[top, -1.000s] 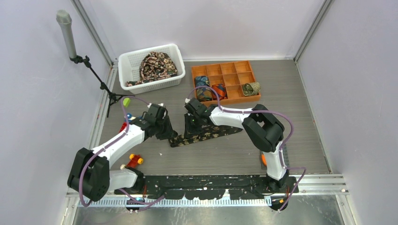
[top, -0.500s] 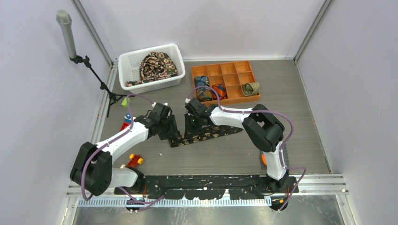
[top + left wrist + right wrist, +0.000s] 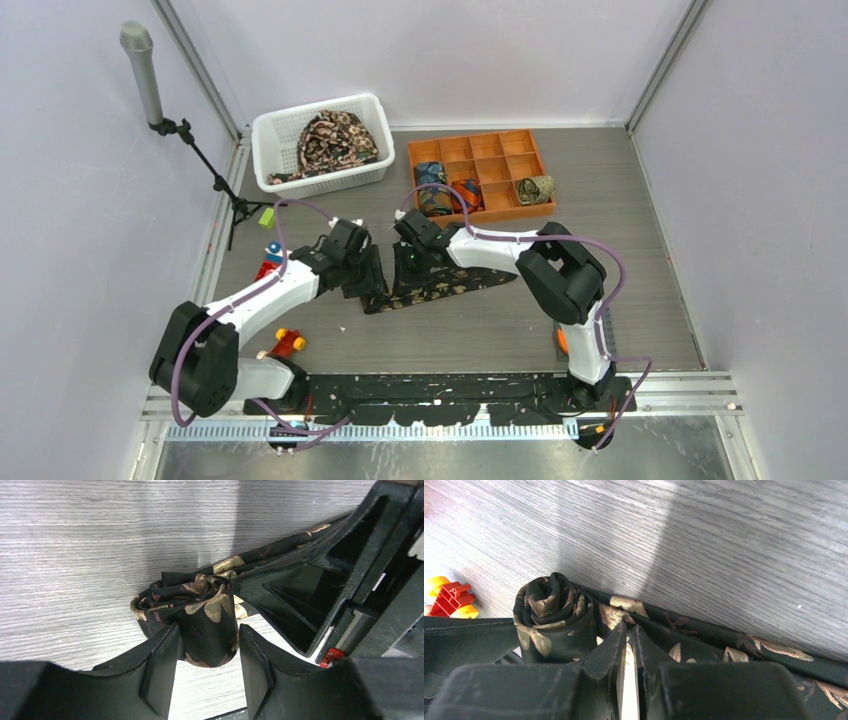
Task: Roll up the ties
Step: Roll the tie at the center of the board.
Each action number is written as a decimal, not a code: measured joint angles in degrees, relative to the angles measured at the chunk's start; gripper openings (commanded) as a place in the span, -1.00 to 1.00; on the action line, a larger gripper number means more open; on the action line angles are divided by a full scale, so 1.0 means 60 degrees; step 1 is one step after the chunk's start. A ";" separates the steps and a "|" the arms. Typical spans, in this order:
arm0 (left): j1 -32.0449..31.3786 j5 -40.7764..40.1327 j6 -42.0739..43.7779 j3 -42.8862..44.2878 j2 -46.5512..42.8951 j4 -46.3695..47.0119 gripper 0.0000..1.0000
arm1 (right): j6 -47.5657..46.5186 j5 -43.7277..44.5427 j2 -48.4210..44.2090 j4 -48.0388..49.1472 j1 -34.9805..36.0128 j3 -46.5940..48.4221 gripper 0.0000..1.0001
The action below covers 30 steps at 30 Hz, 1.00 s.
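Observation:
A black tie (image 3: pixel 455 283) with tan leaf print lies flat on the grey table, its left end wound into a small roll (image 3: pixel 200 605). My left gripper (image 3: pixel 207 632) is open, and its fingers stand on either side of the roll, close against it. Right beside the roll, my right gripper (image 3: pixel 630 630) is shut on the tie (image 3: pixel 724 650), its fingertips pinching the fabric. From above, the left gripper (image 3: pixel 368 276) and the right gripper (image 3: pixel 410 270) meet over the roll and hide it. The roll (image 3: pixel 551 615) stands upright just left of the right fingertips.
A white basket (image 3: pixel 268 135) at the back left holds a heap of patterned ties (image 3: pixel 332 140). An orange divided tray (image 3: pixel 545 165) behind the arms holds rolled ties (image 3: pixel 437 196). A microphone stand (image 3: pixel 145 80) is at the left wall, and a red and yellow toy (image 3: pixel 287 343) lies near the left arm.
My left gripper has slid right, closer to the right gripper, and its jaws have opened around the roll. The right arm and the flat tie have stayed put.

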 measured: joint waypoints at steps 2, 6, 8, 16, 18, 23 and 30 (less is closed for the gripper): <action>-0.0051 0.0022 0.0000 0.0000 0.0000 0.0058 -0.02 | 0.0000 0.0000 0.0000 0.0000 0.0000 0.0000 -0.68; -0.0193 0.0113 0.0000 0.0000 0.0004 0.0208 0.00 | -0.0004 0.0000 0.0000 0.0000 0.0000 0.0000 -0.69; -0.0262 0.0160 0.0000 0.0000 0.0004 0.0273 0.01 | 0.0000 0.0000 0.0000 0.0000 0.0000 0.0000 -0.68; -0.0375 0.0200 0.0004 0.0000 0.0004 0.0455 0.02 | -0.0004 0.0004 -0.0004 -0.0004 -0.0004 0.0000 -0.68; -0.0375 0.0204 0.0004 0.0000 0.0004 0.0503 0.02 | -0.0015 0.0015 -0.0029 -0.0033 -0.0033 0.0000 -0.69; -0.0375 0.0240 0.0004 0.0000 0.0004 0.0623 0.02 | -0.0095 0.0087 -0.0273 -0.0310 -0.0095 0.0000 -0.66; -0.0375 0.0284 0.0004 -0.0007 -0.0004 0.0732 -0.06 | -0.0182 0.0204 -0.0863 -0.0576 -0.0171 0.0000 -0.48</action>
